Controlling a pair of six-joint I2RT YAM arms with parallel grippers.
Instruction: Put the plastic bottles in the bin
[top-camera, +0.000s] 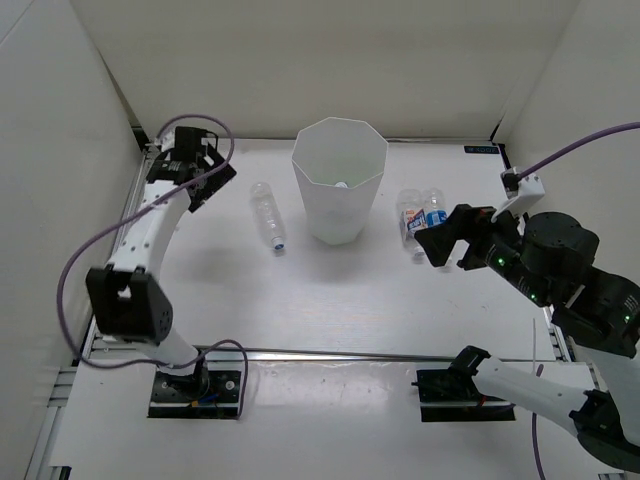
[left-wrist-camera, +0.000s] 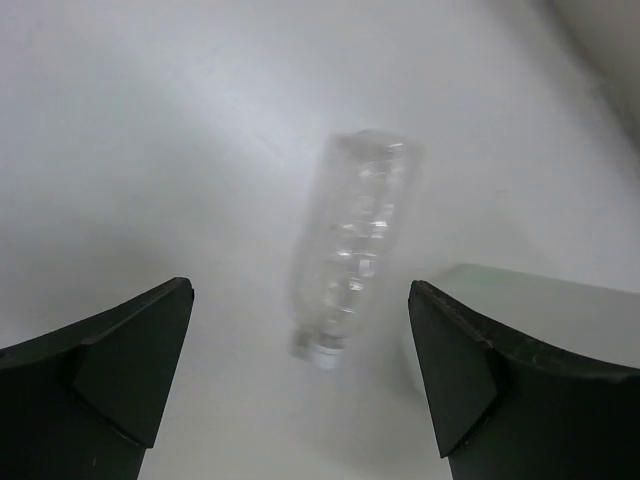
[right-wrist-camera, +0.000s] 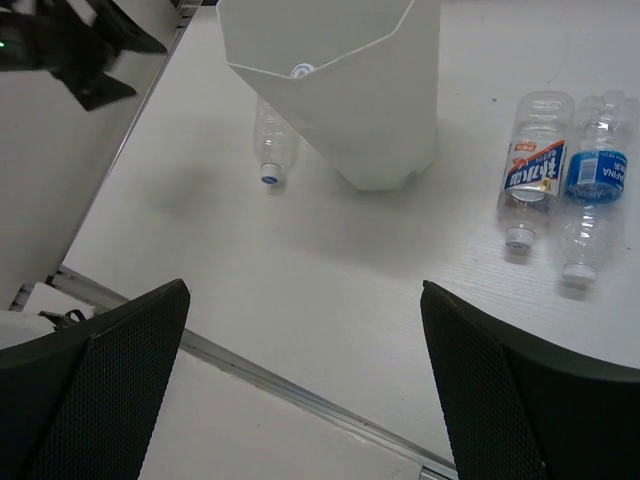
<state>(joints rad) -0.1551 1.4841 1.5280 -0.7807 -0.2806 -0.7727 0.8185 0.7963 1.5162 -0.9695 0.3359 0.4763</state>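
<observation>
The white faceted bin (top-camera: 338, 190) stands mid-table, and a small white cap (top-camera: 342, 185) shows inside it. A clear bottle (top-camera: 267, 216) lies left of the bin. The left wrist view shows this bottle (left-wrist-camera: 352, 255) blurred, cap toward the camera. My left gripper (top-camera: 215, 180) hangs open and empty up at the back left, above and apart from the bottle. Two labelled bottles (top-camera: 412, 222) (top-camera: 436, 212) lie side by side right of the bin. My right gripper (top-camera: 443, 232) is open and empty high above the table, well clear of them. In the right wrist view they (right-wrist-camera: 533, 170) (right-wrist-camera: 593, 190) lie at the upper right.
White walls enclose the table at the back and both sides. A metal rail (top-camera: 330, 352) runs along the near edge ahead of the arm bases. The bin's rim (left-wrist-camera: 530, 295) shows at the right in the left wrist view. The left arm (right-wrist-camera: 70, 50) appears top left in the right wrist view.
</observation>
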